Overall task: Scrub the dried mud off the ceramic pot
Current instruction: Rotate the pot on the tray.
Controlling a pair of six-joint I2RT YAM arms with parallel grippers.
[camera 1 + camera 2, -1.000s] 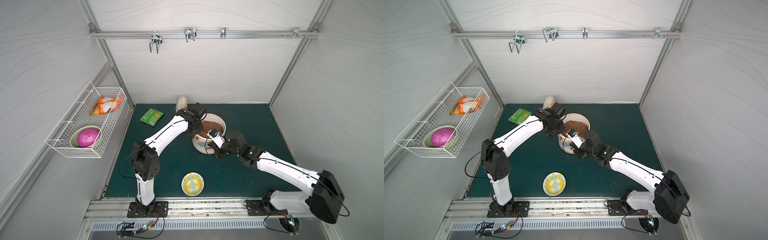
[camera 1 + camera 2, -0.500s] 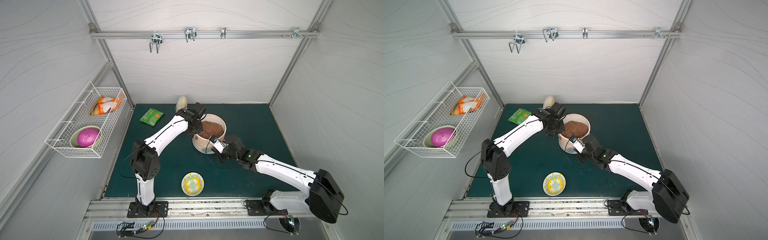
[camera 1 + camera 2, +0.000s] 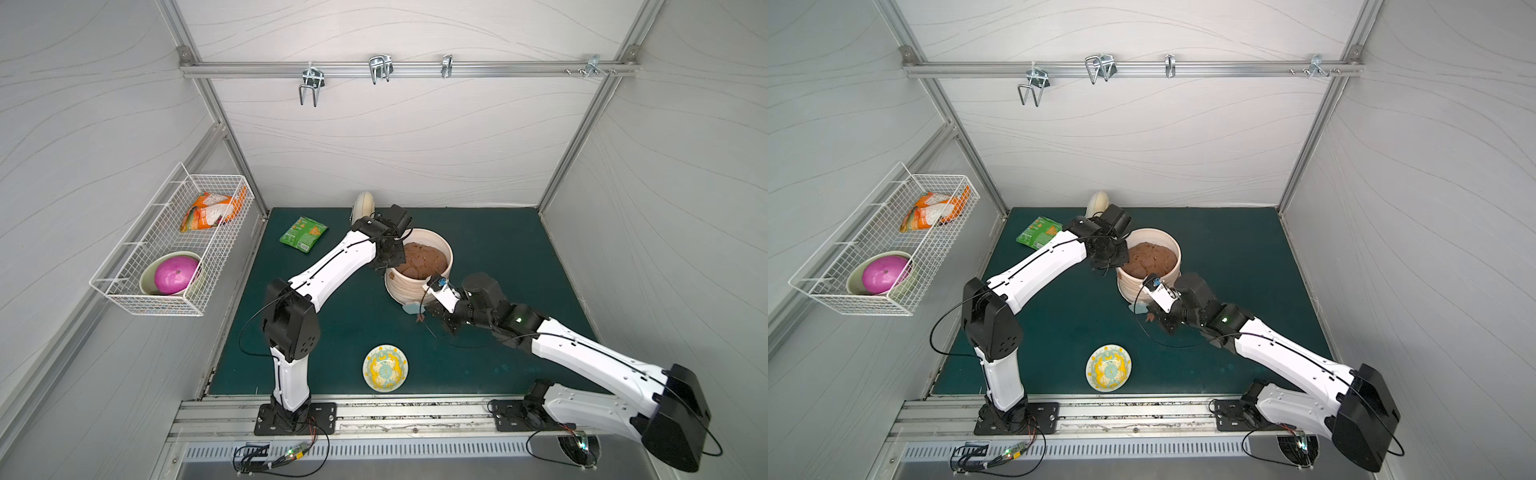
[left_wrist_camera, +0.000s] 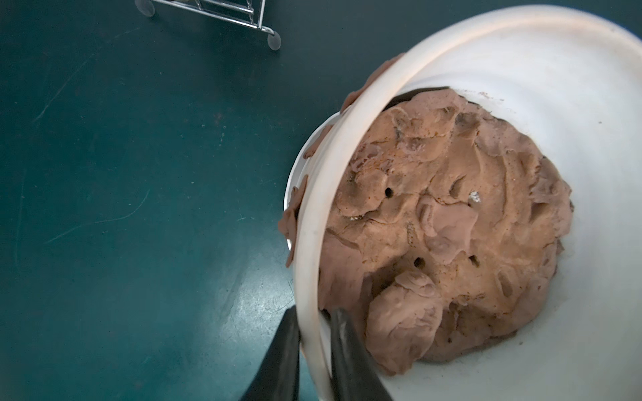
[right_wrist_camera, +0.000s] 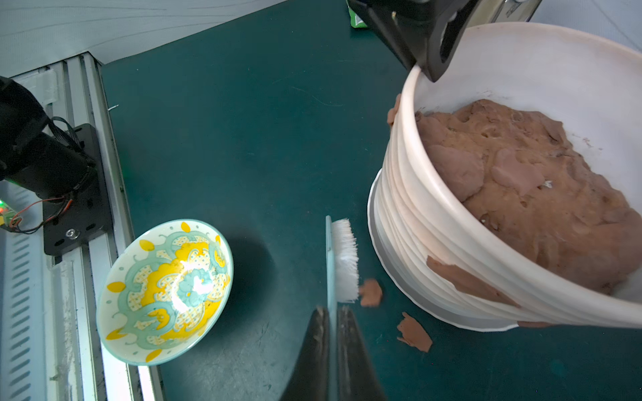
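Ceramic pot [image 3: 400, 291] is stood a little toward 12 o'clock from the middle of the green mat [image 3: 498, 257]. Its rim is pinched at about 9 o'clock by the left gripper [image 4: 314, 314], with one finger outside the wall and one inside.

Over the last second the right gripper [image 5: 331, 310] has been brought down from rim height at the near wall to the foot of the pot, at about 6 o'clock. Its jaws are pressed together on the thin handle of the brush [image 5: 343, 264], whose white bristles are turned toward the saucer base, just beside it. Two flakes of dried mud [image 5: 371, 292] are seen loose on the mat by the bristles, so a downward stroke is judged to have been completed. One long patch is left stuck on the ribbed wall above them, and more are seen on the outer wall near the left gripper, so further strokes are judged to be needed.

The pot is filled with a brown cracked soil mass [image 5: 521, 194]. The patterned dish [image 3: 385, 368], at 6 o'clock from the pot, is empty. In the wire basket [image 3: 153, 308] on the wall at 9 o'clock are held a cream bowl [image 3: 145, 279] with a pink ball [image 3: 176, 274] in it, and an orange packet [image 3: 210, 212].
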